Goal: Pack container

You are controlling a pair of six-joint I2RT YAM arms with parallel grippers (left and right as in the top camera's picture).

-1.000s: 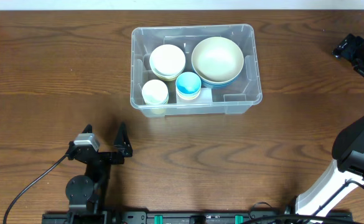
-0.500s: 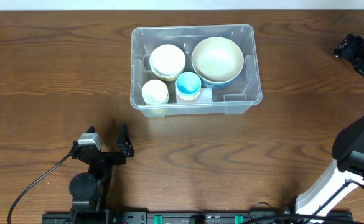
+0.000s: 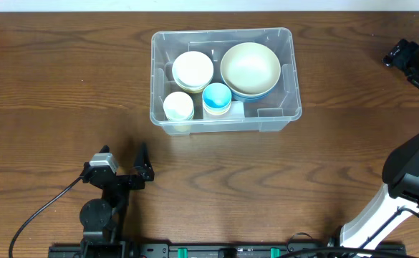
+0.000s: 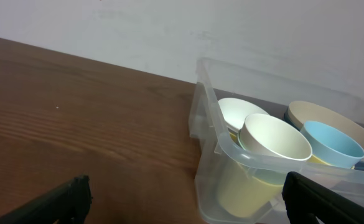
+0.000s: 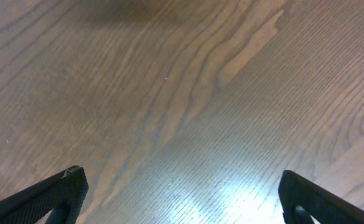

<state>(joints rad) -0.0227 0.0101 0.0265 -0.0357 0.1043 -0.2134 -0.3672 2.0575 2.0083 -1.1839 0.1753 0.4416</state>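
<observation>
- Your left end effector (image 3: 121, 153) hangs over the near part of the desk (image 3: 44, 93), its fingers spread wide with nothing between them.
- The container (image 3: 223, 33) sits on the desk towards the far side, near the middle. It lies ahead of that end effector and a little to its right, well apart from it.
- Its long axis runs side to side across the desk, so the left end effector faces a long wall.
- It holds a large cream bowl (image 3: 250, 66), a smaller bowl (image 3: 193, 69), a blue cup (image 3: 216, 96) and a cream cup (image 3: 178, 106).
- Your right end effector (image 5: 180, 186) is spread and empty too, out by the right edge, looking down on bare wood.
- The left arm looks nearer, so it seems better placed for any coming reach.
- No loose item shows on the desk, so packing looks about finished.
</observation>
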